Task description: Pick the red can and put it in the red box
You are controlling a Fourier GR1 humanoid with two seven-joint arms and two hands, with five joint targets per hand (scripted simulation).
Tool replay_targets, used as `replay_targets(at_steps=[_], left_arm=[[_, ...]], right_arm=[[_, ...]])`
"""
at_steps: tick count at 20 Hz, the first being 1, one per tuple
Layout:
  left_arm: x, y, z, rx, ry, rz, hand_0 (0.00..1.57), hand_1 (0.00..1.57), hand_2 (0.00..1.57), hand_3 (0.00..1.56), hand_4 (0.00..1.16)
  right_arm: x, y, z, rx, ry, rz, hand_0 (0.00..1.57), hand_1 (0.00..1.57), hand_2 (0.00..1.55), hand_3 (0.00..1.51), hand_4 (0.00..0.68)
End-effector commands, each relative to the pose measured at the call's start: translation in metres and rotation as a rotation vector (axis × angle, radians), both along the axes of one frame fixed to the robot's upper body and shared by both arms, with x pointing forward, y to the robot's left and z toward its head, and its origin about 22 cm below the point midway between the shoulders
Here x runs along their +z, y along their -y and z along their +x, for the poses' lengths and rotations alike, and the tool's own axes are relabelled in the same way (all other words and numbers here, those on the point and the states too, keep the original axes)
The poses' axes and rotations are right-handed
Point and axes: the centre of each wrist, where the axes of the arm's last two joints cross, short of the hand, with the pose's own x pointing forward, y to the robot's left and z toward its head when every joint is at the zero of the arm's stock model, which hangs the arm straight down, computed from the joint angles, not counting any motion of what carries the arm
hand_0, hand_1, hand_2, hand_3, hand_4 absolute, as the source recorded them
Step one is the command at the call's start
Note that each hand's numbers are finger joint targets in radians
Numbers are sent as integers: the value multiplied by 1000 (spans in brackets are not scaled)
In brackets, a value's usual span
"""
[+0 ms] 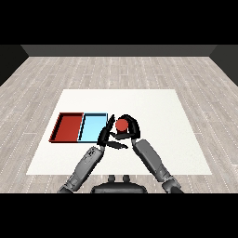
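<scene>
Red can [122, 124] sits in right robot hand [131, 128], beside light blue tray [92, 128].

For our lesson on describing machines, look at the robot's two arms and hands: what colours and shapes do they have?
Both forearms are grey, rounded and tube-like, the left forearm and the right forearm each widening toward the wrist. Each ends in a black hand with slim fingers and a thumb: the left hand and the right hand. No cables or sleeves can be made out.
</scene>
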Motion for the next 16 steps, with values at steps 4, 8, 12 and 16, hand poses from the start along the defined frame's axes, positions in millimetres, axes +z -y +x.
replay_targets(at_steps=[4,8,12,16], left_arm=[[-4,3,7,8,3,14,0,0,0,0,0],[4,11,8,-26,-22,10,0,0,0,0,0],[-3,11,13,-28,-12,70,0,0,0,0,0],[16,27,11,-37,-8,36,0,0,0,0,0]], right_arm=[[-7,-12,-15,27,38,-9,1434,1434,1439,1403,601],[9,-20,-6,34,36,6,1451,1451,1426,1383,614],[-3,-24,-23,75,14,29,1444,1444,1429,1383,595],[10,-30,-36,61,46,41,1447,1447,1447,1397,555]])
